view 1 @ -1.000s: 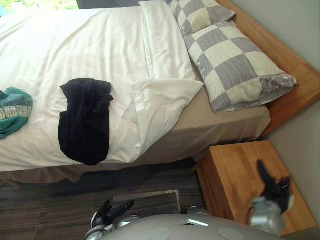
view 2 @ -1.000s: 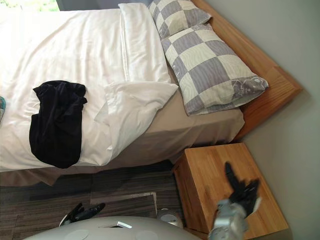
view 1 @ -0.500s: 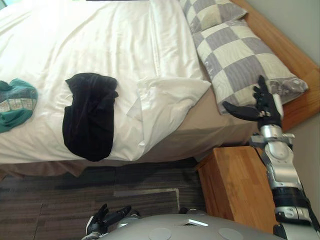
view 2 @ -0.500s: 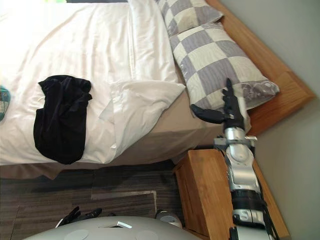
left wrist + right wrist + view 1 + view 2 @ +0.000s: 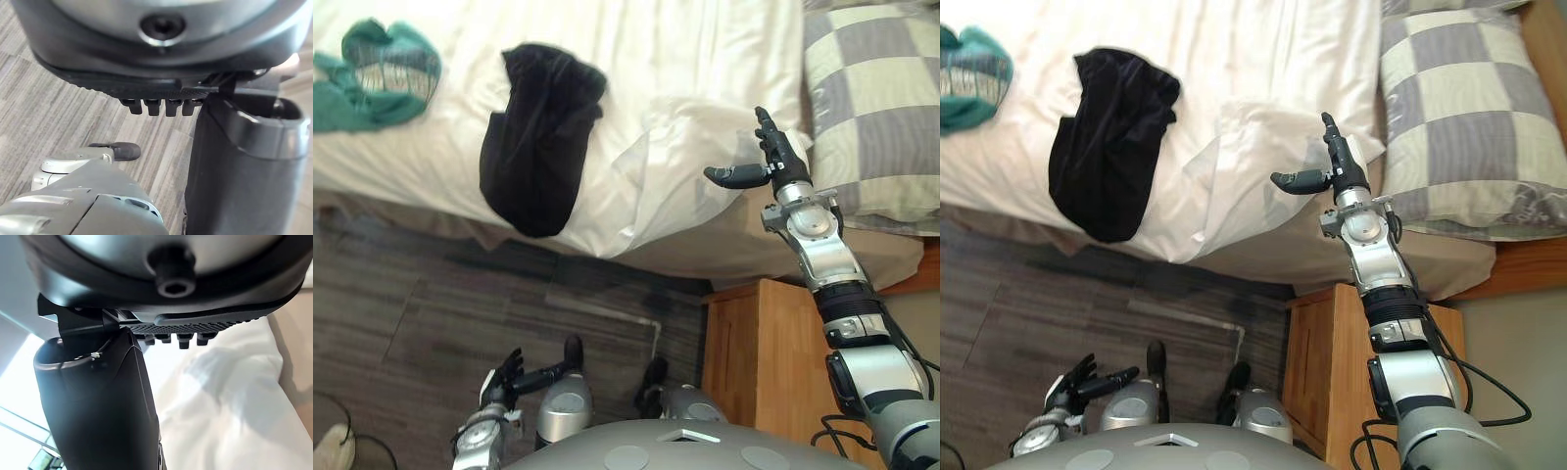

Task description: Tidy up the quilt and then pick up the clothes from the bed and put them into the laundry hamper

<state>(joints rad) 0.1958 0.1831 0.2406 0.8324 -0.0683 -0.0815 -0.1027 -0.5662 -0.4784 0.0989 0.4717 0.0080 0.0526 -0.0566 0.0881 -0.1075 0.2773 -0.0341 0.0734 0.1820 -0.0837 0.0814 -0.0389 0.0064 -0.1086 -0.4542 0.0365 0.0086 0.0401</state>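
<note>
Left eye view: white quilt [image 5: 685, 127] rumpled, corner flipped back near checked pillow [image 5: 871, 108]. Hovering over that fold, right hand [image 5: 781, 168], fingers straight, thumb stuck out sideways, seemingly not touching cloth. Black garment [image 5: 538, 137] draped over bed's edge; teal garment [image 5: 382, 73] bunched further along. Left hand [image 5: 504, 377] low above floor, fingers loosely spread.

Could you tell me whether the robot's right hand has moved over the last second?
Yes. The right hand was over the wooden nightstand; it now reaches forward past it, fingers open, at the quilt's folded-back corner.
</note>
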